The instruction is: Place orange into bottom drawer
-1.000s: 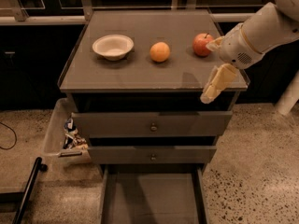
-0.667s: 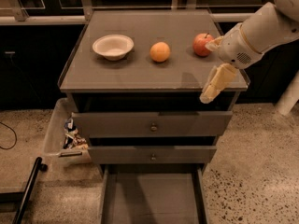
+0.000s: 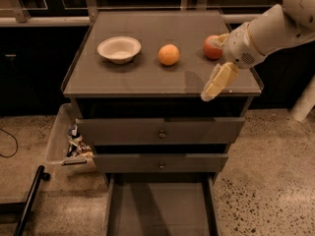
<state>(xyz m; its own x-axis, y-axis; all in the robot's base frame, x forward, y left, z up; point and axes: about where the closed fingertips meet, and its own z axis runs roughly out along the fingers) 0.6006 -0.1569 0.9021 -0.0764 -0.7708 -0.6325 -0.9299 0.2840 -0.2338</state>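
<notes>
The orange (image 3: 169, 54) is sitting mid-way along the worktop (image 3: 123, 80), leftward and slightly behind the pincer (image 3: 210, 90), which is hovering empty at the front-right edge (fully open).

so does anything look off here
Nothing stands out: the orange, apple and bowl sit on the cabinet top, the bottom drawer is pulled open, and the gripper hangs at the top's front right edge.
</notes>
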